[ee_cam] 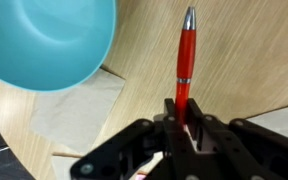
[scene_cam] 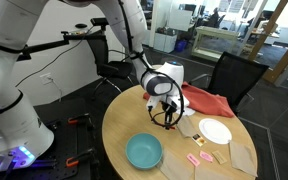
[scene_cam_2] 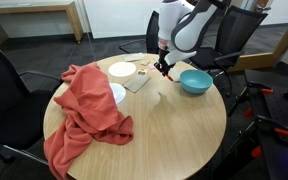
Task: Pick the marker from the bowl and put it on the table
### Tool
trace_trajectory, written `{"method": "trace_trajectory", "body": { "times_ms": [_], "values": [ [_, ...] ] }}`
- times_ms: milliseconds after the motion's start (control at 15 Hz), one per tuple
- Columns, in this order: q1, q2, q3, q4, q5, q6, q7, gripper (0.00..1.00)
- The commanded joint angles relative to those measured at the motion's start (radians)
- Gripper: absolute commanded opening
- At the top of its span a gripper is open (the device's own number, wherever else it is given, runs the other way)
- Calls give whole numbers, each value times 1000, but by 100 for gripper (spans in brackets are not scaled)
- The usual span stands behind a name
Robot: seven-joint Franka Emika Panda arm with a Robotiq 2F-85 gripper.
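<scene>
The gripper [ee_cam: 182, 118] has its jaws pressed together on the marker [ee_cam: 185, 60]. It pinches the red barrel near one end, so most of the pen, silver tip included, sticks out beyond the fingers. In the wrist view the marker hangs over bare wood of the table [ee_cam: 246, 50]. The bowl [ee_cam: 44, 40] sits off to the left, apart from the pen, and a tan mat [ee_cam: 79, 105] lies just beside the bowl's rim. The marker is therefore out of the bowl and not yet set down, which makes placing it the step in hand.

In an exterior view the gripper [scene_cam: 165, 108] hovers over the middle of the table [scene_cam: 124, 118]. The bowl [scene_cam: 144, 152] is nearer the camera, a white plate [scene_cam: 215, 130] is to the right and a red cloth [scene_cam: 206, 100] lies farther back. In an exterior view the gripper [scene_cam_2: 164, 68] hangs just left of the bowl [scene_cam_2: 195, 82]. The gripper is still some way above the wood.

To place it well, the arm should descend over the bare patch between bowl and mat until the barrel is close to the surface. The jaws should then part slowly. A round pen dropped from height would likely roll, perhaps against the bowl or towards the edge, so a low, gentle release matters, followed by a straight lift clear of it
</scene>
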Motion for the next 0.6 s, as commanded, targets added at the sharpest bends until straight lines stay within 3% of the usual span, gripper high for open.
{"method": "trace_trajectory", "body": {
  "times_ms": [0,133,200,533],
  "values": [
    [4,72,-4,94,15,-41,17,4],
    [0,91,-5,120,23,-44,13,4],
    [-2,95,-6,127,26,-43,10,30],
    [7,80,-2,115,42,-14,13,69]
  ]
}}
